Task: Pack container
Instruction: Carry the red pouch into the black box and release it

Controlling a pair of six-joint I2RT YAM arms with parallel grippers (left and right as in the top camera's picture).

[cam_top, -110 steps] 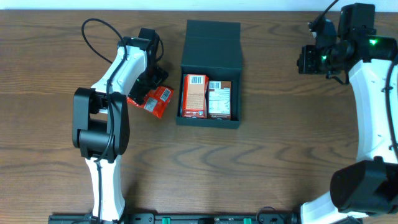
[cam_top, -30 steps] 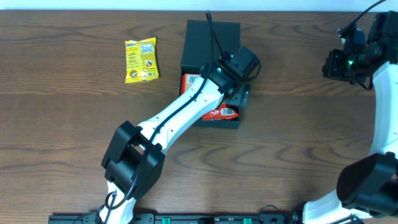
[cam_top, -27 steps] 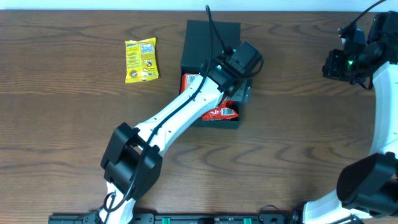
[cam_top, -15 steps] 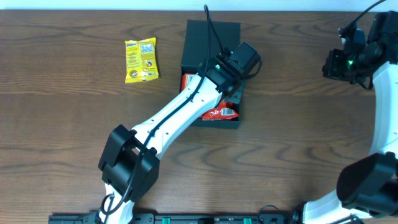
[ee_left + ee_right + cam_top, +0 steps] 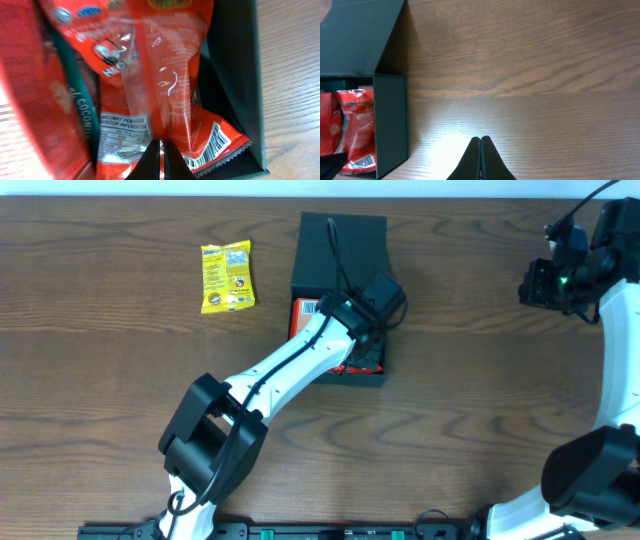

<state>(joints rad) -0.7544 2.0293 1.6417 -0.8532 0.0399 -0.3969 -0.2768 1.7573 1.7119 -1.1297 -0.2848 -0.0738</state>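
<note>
**Pouch in the box, grip not let go**

Yellow packet [image 5: 226, 277] lies on the table [image 5: 100, 380], well left of the container [image 5: 343, 242] and outside it. At centre the container sits with its lid flap laid back. The left gripper [image 5: 161, 150] is down inside it, fingers drawn to a sliver. They seem to pinch the back seam of a red pouch [image 5: 170, 65] that lies across the snack boxes [image 5: 30, 100] packed there. If the arm lifts without letting go, I reckon the pouch comes back out. Its barcode corner sits near the wall and could ride up and block the lid. Far right, the right gripper [image 5: 480, 145] hangs over bare wood, fingers pressed together on nothing.
</note>
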